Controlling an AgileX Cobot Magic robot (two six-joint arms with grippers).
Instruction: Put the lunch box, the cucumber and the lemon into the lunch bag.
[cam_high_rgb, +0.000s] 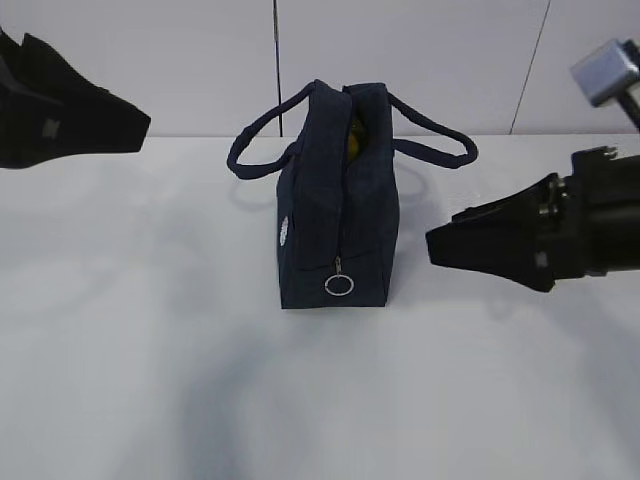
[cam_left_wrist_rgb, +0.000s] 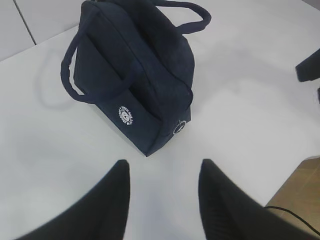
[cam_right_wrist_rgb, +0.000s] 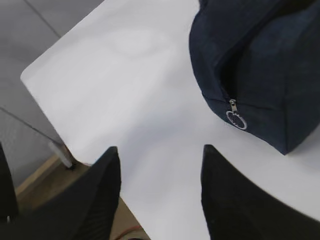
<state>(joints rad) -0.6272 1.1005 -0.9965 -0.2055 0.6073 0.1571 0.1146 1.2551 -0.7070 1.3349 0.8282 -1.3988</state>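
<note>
- Nearest the exterior camera you have bare white table (cam_high_rgb: 320, 400), with nothing lying on it from 4 round to 8 o'clock.
- Beyond that, the lunch bag (cam_high_rgb: 335, 195) stands upright at centre, its narrow end facing you, the silver ring pull (cam_high_rgb: 339, 285) hanging low on that end and the top gaping open.
- Look into the opening at 12 o'clock: a patch of yellow shows there, most likely the lemon (cam_high_rgb: 353, 140) already inside.
- You cannot see the lunch box or the cucumber in any view. None lies on the table, so judge them packed in the bag, though the fabric hides them.
- By that reading the loading is done or nearly so; only a check of the contents seems left.
- Your left gripper (cam_high_rgb: 140, 125) hangs at 10 o'clock, well apart from the bag; its wrist view shows the fingers (cam_left_wrist_rgb: 107, 192) spread with nothing between them.
- Your right gripper (cam_high_rgb: 432, 245) sits at 3 o'clock, near the bag's side but not touching, jaws likewise parted and empty in its wrist view.
- Both loop handles (cam_high_rgb: 437, 135) splay outward at 9 and 3 o'clock, so watch the right one, which droops close above your right gripper.
- Mind the edges: the right wrist view shows a rounded table corner (cam_right_wrist_rgb: 30, 75) at 9 o'clock with floor beyond.
- Open room lies on every side of the bag, widest toward 6 o'clock.
</note>
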